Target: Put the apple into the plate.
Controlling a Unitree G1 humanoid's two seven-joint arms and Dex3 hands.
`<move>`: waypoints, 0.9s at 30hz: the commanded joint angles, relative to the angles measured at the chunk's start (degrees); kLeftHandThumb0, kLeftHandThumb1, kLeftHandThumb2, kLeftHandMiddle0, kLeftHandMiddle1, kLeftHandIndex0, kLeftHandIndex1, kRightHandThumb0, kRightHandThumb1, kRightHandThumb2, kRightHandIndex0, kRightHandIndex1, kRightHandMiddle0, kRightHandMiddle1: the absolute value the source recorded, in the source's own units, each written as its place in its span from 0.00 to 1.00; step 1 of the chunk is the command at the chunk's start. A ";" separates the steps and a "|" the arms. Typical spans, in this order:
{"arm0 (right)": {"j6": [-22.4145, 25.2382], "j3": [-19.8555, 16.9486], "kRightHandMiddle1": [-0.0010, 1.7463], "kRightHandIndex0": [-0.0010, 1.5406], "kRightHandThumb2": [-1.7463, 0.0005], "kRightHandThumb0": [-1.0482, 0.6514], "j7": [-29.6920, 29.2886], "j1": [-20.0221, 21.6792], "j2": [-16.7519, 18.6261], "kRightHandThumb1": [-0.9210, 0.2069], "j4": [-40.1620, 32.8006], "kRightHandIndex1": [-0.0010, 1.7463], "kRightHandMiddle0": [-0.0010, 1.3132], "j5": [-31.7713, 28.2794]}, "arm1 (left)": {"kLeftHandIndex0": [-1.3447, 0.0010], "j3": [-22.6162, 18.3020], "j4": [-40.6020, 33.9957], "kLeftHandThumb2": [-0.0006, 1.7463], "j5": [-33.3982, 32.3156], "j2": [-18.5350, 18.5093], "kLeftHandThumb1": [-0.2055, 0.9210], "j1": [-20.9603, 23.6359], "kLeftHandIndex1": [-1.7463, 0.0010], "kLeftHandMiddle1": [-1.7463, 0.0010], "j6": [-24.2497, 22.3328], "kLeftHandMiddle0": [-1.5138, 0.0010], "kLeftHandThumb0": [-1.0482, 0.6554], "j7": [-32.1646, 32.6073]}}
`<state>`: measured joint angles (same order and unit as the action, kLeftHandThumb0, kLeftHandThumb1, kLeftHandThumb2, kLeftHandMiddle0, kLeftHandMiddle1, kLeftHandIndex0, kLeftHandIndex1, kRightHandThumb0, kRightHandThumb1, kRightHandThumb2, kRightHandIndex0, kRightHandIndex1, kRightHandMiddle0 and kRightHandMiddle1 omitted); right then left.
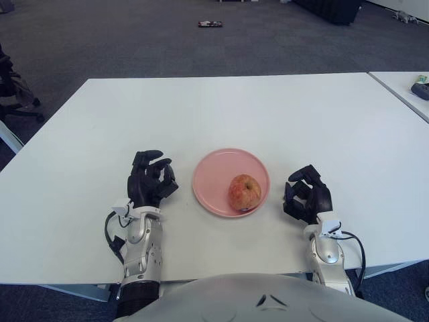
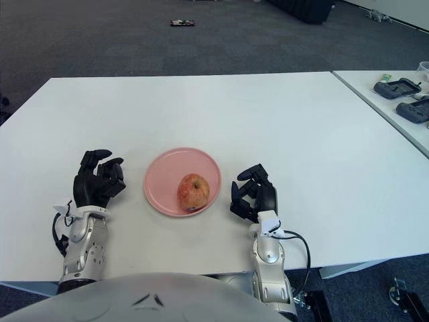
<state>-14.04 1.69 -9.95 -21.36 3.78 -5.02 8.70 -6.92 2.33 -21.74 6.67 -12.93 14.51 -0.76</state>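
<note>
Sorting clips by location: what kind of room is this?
Probably an office or lab: grey carpet all around, plain white tables, handheld controllers on the neighbouring table, and part of an office chair at the left edge.

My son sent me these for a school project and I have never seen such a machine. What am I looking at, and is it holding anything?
It is a humanoid robot seen from its own head. Both pictures come from a pair of cameras there, set slightly apart, looking down at a white table; the grey curve along the bottom edge is its body. On the table lies a pink plate with an apple sitting in it, toward the near right edge. The black left robot hand shows left of the plate, the right robot hand shows right of it. Both have curled fingers and hold nothing. A second table at right carries dark devices.
</note>
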 commanded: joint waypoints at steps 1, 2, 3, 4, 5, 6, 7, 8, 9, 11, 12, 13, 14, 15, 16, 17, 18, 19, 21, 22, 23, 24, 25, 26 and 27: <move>0.47 0.12 1.00 0.53 0.35 0.36 -0.12 0.24 0.03 0.40 -1.02 0.92 0.37 0.25 | 0.71 0.47 0.06 0.74 0.27 2.82 0.50 -1.23 0.00 0.00 -1.17 0.64 0.61 0.83; 0.47 0.12 1.00 0.53 0.35 0.36 -0.09 0.24 0.03 0.40 -1.02 0.92 0.37 0.20 | 0.71 0.57 0.06 0.74 0.41 2.71 0.49 -1.38 0.00 0.00 -1.30 0.64 0.61 0.93; 0.49 0.13 1.00 0.53 0.35 0.36 -0.02 0.24 0.02 0.40 -1.02 0.92 0.38 0.12 | 0.70 0.76 0.05 0.75 0.90 2.44 0.49 -1.56 0.00 0.00 -1.51 0.64 0.61 1.12; 0.50 0.13 1.00 0.53 0.35 0.36 0.03 0.23 0.01 0.40 -1.02 0.92 0.38 0.07 | 0.70 0.90 0.05 0.74 1.25 2.25 0.49 -1.70 0.00 0.00 -1.65 0.64 0.61 1.26; 0.51 0.13 1.00 0.53 0.35 0.36 0.10 0.24 -0.01 0.40 -0.99 0.92 0.38 -0.01 | 0.70 1.08 0.22 0.74 1.96 1.95 0.49 -1.90 0.00 0.00 -1.66 0.64 0.61 1.39; 0.52 0.13 1.00 0.52 0.35 0.36 0.15 0.25 -0.03 0.40 -0.97 0.92 0.38 -0.06 | 0.70 1.20 0.34 0.74 2.47 1.75 0.49 -2.03 0.00 0.00 -1.66 0.65 0.61 1.47; 0.52 0.13 1.00 0.52 0.35 0.36 0.18 0.25 -0.04 0.40 -0.94 0.92 0.38 -0.11 | 0.69 1.28 0.53 0.74 2.92 1.60 0.50 -2.14 0.00 0.00 -1.56 0.65 0.61 1.48; 0.52 0.13 1.00 0.52 0.35 0.36 0.20 0.25 -0.05 0.40 -0.93 0.92 0.38 -0.14 | 0.69 1.30 0.65 0.74 3.24 1.53 0.50 -2.21 0.00 0.00 -1.50 0.65 0.61 1.48; 0.54 0.14 1.00 0.52 0.35 0.36 0.22 0.21 -0.05 0.40 -0.97 0.91 0.38 -0.16 | 0.69 1.32 0.86 0.74 3.63 1.46 0.50 -2.28 0.00 0.00 -1.24 0.66 0.61 1.38; 0.61 0.17 1.00 0.52 0.35 0.36 0.27 0.12 0.00 0.40 -1.02 0.91 0.37 -0.26 | 0.69 1.51 1.69 0.74 4.83 1.05 0.50 -2.40 0.00 0.00 -0.40 0.66 0.61 0.99; 0.62 0.17 1.00 0.52 0.35 0.36 0.30 0.09 0.02 0.40 -1.02 0.91 0.37 -0.30 | 0.68 1.61 1.98 0.74 5.30 0.88 0.49 -2.45 0.00 0.00 -0.15 0.66 0.61 0.82; 0.63 0.17 1.00 0.52 0.35 0.36 0.32 0.08 0.04 0.40 -1.01 0.90 0.37 -0.32 | 0.67 1.65 2.14 0.75 5.58 0.82 0.49 -2.48 0.00 0.00 -0.01 0.66 0.61 0.72; 0.63 0.16 1.00 0.52 0.36 0.36 0.34 0.08 0.05 0.39 -1.01 0.90 0.37 -0.33 | 0.67 1.64 2.22 0.75 5.73 0.84 0.48 -2.48 0.00 0.00 0.08 0.66 0.61 0.67; 0.59 0.16 1.00 0.52 0.36 0.36 0.37 0.08 0.05 0.39 -0.98 0.90 0.37 -0.36 | 0.67 1.70 2.38 0.75 5.97 0.80 0.48 -2.51 0.00 0.00 0.21 0.66 0.61 0.56; 0.53 0.17 1.00 0.52 0.36 0.37 0.39 0.09 0.06 0.39 -0.91 0.90 0.37 -0.38 | 0.67 1.81 2.48 0.75 6.22 0.80 0.48 -2.57 0.00 0.01 0.39 0.66 0.61 0.49; 0.48 0.18 1.00 0.52 0.36 0.37 0.40 0.11 0.06 0.39 -0.87 0.90 0.37 -0.39 | 0.67 1.87 2.54 0.74 6.40 0.82 0.48 -2.61 0.00 0.01 0.51 0.65 0.61 0.43; 0.41 0.20 1.00 0.52 0.36 0.37 0.40 0.13 0.05 0.39 -0.79 0.90 0.37 -0.35 | 0.67 2.01 2.65 0.74 6.51 0.89 0.48 -2.73 0.00 0.01 0.71 0.65 0.61 0.27; 0.37 0.22 1.00 0.52 0.36 0.37 0.40 0.14 0.04 0.39 -0.74 0.90 0.36 -0.32 | 0.69 2.07 2.73 0.73 6.57 0.97 0.50 -2.80 0.00 0.02 0.85 0.65 0.61 0.15; 0.36 0.24 1.00 0.52 0.36 0.37 0.38 0.17 0.02 0.39 -0.66 0.90 0.36 -0.21 | 0.70 2.11 3.05 0.71 6.54 1.10 0.52 -3.03 0.00 0.03 1.12 0.65 0.61 -0.17; 0.39 0.25 1.00 0.53 0.36 0.37 0.35 0.17 0.01 0.39 -0.63 0.90 0.36 -0.15 | 0.70 2.08 3.27 0.70 6.51 1.13 0.53 -3.15 0.00 0.04 1.23 0.65 0.61 -0.33; 0.41 0.26 1.00 0.53 0.36 0.37 0.33 0.18 0.00 0.39 -0.62 0.90 0.36 -0.10 | 0.71 2.06 3.44 0.70 6.49 1.14 0.53 -3.23 0.00 0.05 1.32 0.65 0.61 -0.45; 0.43 0.27 1.00 0.53 0.36 0.37 0.30 0.18 0.00 0.39 -0.59 0.90 0.36 -0.04 | 0.71 2.04 3.63 0.69 6.53 1.08 0.54 -3.29 0.00 0.05 1.21 0.65 0.61 -0.47; 0.48 0.27 1.00 0.53 0.36 0.37 0.29 0.17 -0.01 0.39 -0.64 0.91 0.36 0.00 | 0.72 2.05 3.69 0.68 6.58 1.05 0.55 -3.35 0.00 0.06 1.11 0.65 0.61 -0.46; 0.52 0.28 1.00 0.53 0.36 0.37 0.27 0.15 -0.01 0.39 -0.68 0.91 0.37 0.04 | 0.72 2.08 3.68 0.67 6.70 1.00 0.56 -3.45 0.00 0.07 0.74 0.65 0.61 -0.34; 0.55 0.28 1.00 0.53 0.36 0.37 0.26 0.14 -0.02 0.39 -0.71 0.91 0.37 0.07 | 0.71 2.10 3.66 0.67 6.78 0.97 0.56 -3.51 0.00 0.07 0.49 0.65 0.61 -0.26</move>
<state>-13.87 1.74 -9.63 -21.44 3.77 -5.03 8.50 -5.00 4.02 -15.28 6.65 -14.85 17.31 -1.22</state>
